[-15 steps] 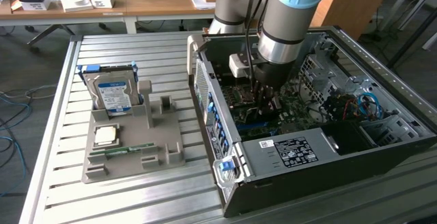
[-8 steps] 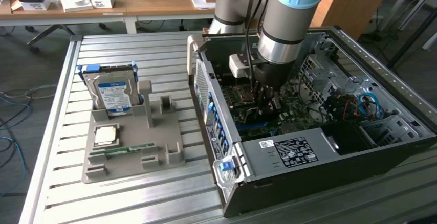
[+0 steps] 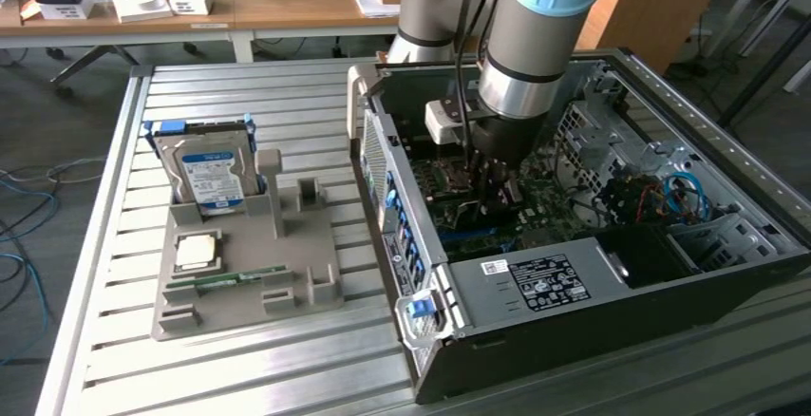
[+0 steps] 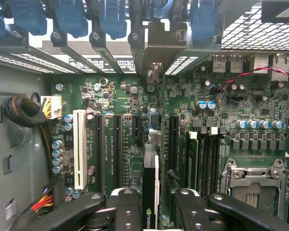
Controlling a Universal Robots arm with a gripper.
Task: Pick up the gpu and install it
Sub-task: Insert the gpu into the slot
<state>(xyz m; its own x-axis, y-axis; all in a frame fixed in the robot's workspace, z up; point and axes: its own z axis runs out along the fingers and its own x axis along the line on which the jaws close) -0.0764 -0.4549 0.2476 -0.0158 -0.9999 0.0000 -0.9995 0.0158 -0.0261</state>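
The gripper [image 4: 158, 204] straddles the gpu [image 4: 150, 173], spread apart with a gap beside it. The card stands edge-down so its connector meets the motherboard [image 4: 130, 96] slot.

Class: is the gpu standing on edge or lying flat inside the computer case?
On edge. The gpu stands thin edge up on the motherboard, parallel to the slots; whether it is fully seated, cannot tell.
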